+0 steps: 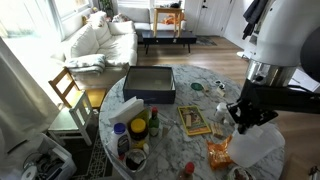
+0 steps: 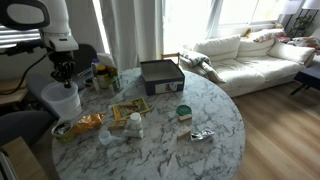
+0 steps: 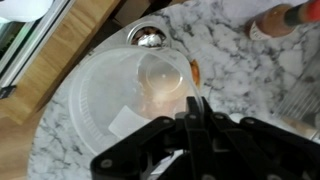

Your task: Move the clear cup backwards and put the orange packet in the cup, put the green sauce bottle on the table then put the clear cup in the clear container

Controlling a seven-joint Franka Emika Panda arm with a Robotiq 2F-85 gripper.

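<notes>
**Hand.** In the wrist view the hand has its fingers pinched together on the near wall of the clear cup. It is judged closed on the cup. The cup is at the tabletop edge nearest the robot's base. It is lifted off the table.

**Risks.**
- The grip takes one thin wall only, so the cup may flex, tilt or slip in travel.
- The edge is just beside the cup, so a slip outward would send it to the floor.
- The orange packet lies just beside the cup and could be knocked if the cup comes down.

**Views.**
- Only the wrist view shows the pinch.
- Only the exterior views show the packet whole, the bottle cluster further along the edge, and the dark tray toward the far edge.
- The green sauce bottle is in the bottle cluster, and the clear container is the cup in the hand.
</notes>
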